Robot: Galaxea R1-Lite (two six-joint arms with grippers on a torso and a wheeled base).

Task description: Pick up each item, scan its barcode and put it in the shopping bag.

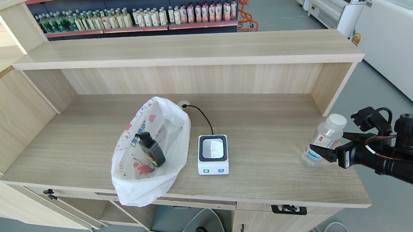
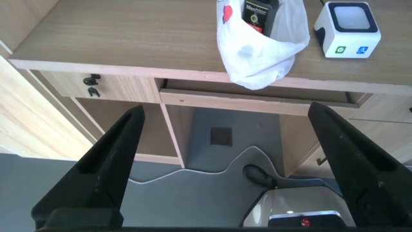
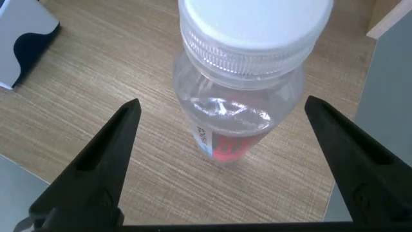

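Right gripper [image 1: 329, 141] sits at the right end of the wooden counter [image 1: 266, 126] with its jaws spread wide. A clear water bottle [image 1: 324, 140] with a white cap stands on the counter between the fingers, and in the right wrist view neither finger touches it, so nothing is gripped. Left gripper [image 2: 226, 111] hangs in front of and above the counter's front edge, jaws also fully spread and empty. A white plastic shopping bag [image 1: 152, 172] lies open on the counter, its lower end overhanging the front edge; a dark pump bottle [image 1: 151, 150] rests inside it. A white barcode scanner [image 1: 213, 154] sits just beside the bag — between bag and water bottle, well apart from the latter — with a black cable [image 1: 202, 114] running toward the back panel.
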